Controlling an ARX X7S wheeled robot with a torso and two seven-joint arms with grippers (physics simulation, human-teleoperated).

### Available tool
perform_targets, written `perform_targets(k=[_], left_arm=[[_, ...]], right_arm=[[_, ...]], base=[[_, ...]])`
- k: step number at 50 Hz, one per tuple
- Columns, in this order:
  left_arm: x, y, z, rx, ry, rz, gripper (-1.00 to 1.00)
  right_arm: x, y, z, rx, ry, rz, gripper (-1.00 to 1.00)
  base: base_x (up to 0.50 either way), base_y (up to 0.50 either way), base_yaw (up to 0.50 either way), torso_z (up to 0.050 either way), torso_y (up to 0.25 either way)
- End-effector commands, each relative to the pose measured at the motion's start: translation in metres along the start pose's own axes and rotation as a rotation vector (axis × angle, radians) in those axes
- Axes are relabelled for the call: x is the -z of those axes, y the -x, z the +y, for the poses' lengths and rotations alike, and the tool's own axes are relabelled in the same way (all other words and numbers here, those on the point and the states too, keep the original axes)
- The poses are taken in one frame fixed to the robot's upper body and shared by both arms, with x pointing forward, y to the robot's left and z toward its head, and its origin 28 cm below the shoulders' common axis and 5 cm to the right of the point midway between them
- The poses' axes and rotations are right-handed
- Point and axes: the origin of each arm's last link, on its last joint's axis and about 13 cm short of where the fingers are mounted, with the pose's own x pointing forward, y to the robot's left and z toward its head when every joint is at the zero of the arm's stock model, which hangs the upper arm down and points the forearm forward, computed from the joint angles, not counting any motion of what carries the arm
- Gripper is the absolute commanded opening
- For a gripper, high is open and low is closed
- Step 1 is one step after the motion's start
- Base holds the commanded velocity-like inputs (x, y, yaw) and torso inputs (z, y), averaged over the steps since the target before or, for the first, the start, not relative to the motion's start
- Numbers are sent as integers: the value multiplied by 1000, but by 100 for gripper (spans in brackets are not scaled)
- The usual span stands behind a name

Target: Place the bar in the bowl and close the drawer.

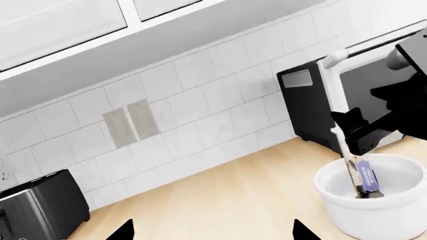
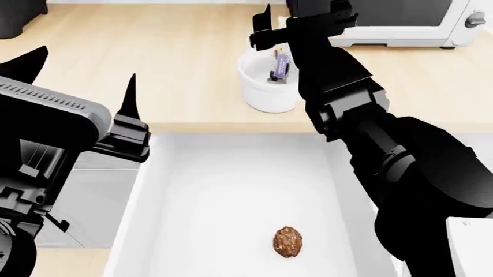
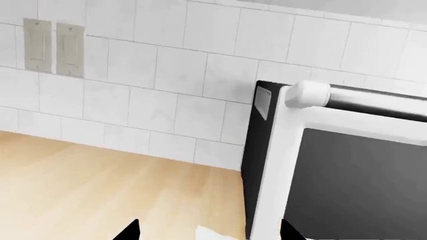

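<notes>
White tile lines the wall behind a pale wood tabletop [image 2: 154, 69], with a microwave [image 3: 347, 165] at the far right and a dark toaster [image 1: 40, 210] at the far left.

Bar [image 2: 280, 68]: standing on end inside the bowl [image 2: 266, 86], tilted, resting against the bowl's wall. The left wrist view confirms the lower end is down on the bowl's floor, with the pale end uppermost above the rim. Being taller than the bowl, it can only rest propped, not flat.

Right gripper [image 2: 289, 32]: positioned directly above the bowl, fingers spread, one finger [image 2: 262, 26] clear of the bar at its side. Nothing is gripped. The right wrist view shows only two finger tips set apart and the pale end of the bar between them. Judgement: placement of the bar appears complete, and the arm sits where it does because it is over the drop point.

Left gripper [image 2: 85, 81]: held over the far left corner of the drawer [image 2: 231, 173], fingers apart and empty. It is the arm nearer the drawer's front.

Drawer: fully extended below the tabletop edge, holding one brown nut-like ball [image 2: 288, 241]. It is not yet closed.

Judgement: the remaining step is pushing the drawer shut. The right forearm hangs over the open drawer.
</notes>
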Motion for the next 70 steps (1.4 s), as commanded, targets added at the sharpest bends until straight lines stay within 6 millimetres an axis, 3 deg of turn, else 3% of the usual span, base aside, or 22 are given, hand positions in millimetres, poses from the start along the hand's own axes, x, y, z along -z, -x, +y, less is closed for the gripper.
perform_targets(k=[1, 21, 22, 24, 27, 44, 59, 70], left_arm=[[0, 0, -1, 4, 0, -8, 100], [-2, -2, 0, -1, 3, -14, 100], [-2, -1, 0, -1, 3, -14, 100], [-2, -1, 0, -3, 3, -14, 100], [-2, -1, 0, -5, 5, -16, 100], [6, -7, -1, -13, 4, -7, 100], [10, -8, -2, -19, 10, 1, 100], [11, -7, -2, -24, 9, 5, 100]], right_arm=[[0, 0, 0, 0, 0, -1, 100], [0, 0, 0, 0, 0, -1, 100], [0, 2, 3, -166, -12, 106, 100], [-26, -3, 0, -189, -24, 91, 100], [-45, -5, 0, -199, -43, 100, 100], [-64, 98, -15, -149, -92, 119, 100], [-46, 150, -30, -42, -48, 108, 100], [-37, 192, -30, -74, -122, 172, 100]], base=[[0, 0, 0, 0, 250], [0, 0, 0, 0, 222], [0, 0, 0, 0, 88], [0, 0, 0, 0, 84], [0, 0, 0, 0, 13], [0, 0, 0, 0, 0], [0, 0, 0, 0, 0], [0, 0, 0, 0, 0]])
